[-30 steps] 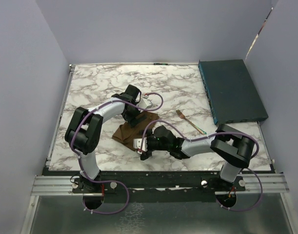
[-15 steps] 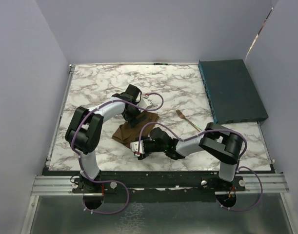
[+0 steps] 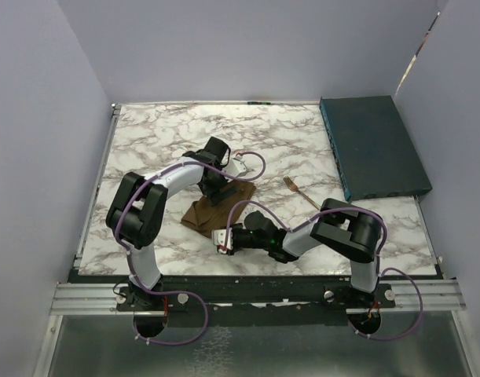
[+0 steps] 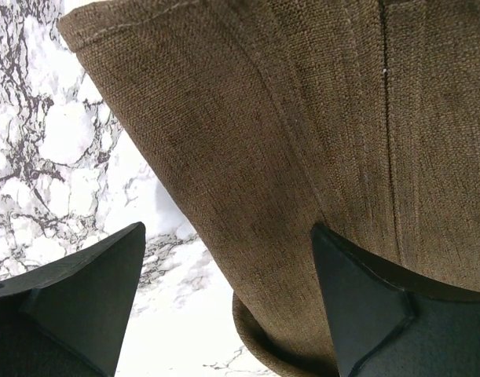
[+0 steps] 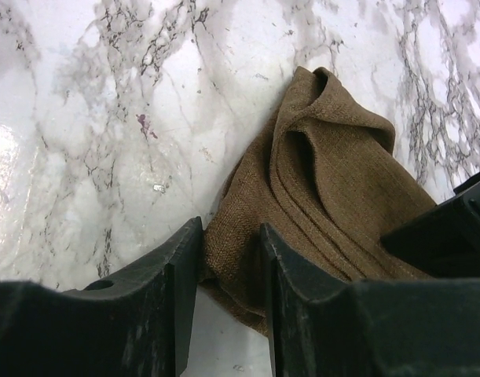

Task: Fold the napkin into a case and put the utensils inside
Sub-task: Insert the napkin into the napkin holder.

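Napkin [image 3: 199, 215] lies bunched on surface [image 3: 145, 133], betw. both arms. Right end effector [image 5: 232, 236] pinches its near corner; left end effector [image 4: 224, 236] spread wide over cloth. Risk: shallow pinch slips, or layers drag & unfold.

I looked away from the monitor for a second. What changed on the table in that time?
The right end effector eased left to the napkin's near corner and narrowed its jaws onto the cloth; its arm swung left with it. The left end effector stayed open over the napkin's far end. The fork and teal box did not move.
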Motion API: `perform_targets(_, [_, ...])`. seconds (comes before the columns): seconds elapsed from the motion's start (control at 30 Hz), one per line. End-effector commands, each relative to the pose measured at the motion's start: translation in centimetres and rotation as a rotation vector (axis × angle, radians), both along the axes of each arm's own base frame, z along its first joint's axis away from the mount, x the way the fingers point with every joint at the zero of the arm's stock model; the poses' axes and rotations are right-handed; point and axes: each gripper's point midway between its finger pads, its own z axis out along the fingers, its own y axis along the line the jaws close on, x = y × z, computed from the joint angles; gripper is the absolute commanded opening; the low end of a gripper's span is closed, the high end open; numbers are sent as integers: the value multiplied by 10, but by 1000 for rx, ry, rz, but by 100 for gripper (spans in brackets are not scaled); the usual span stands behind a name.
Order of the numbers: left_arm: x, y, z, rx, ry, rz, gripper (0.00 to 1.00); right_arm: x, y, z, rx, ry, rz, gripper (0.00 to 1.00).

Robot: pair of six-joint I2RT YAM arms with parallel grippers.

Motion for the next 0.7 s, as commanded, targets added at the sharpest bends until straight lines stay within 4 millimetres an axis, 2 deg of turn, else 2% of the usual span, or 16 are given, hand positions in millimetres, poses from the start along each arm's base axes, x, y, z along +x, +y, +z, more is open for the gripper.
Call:
perform_targets(0.0, [-9,1,-13,51,35,-38,88,-1,-35,-46,-166,76,-90,39])
perform_targets(0.13, [-10,0,-10,55,29,-55,88,1,-38,-46,-173,96,-114,38])
perform_targets(0.23, [-11,-1,-9,55,27,-60,88,5,-31,-41,-157,109,-126,20])
perform_targets(0.3, [-12,-2,-9,54,28,-65,88,7,-26,-35,-135,123,-131,3])
perform_targets(0.33, [-13,-2,-9,54,29,-69,88,8,-24,-33,-125,127,-132,1])
perform_targets(0.57, [-18,-7,-4,21,35,-85,89,13,-13,-14,-63,148,-132,1])
perform_targets(0.67, [-13,-10,8,1,6,-86,98,10,-10,-11,-55,185,-119,1])
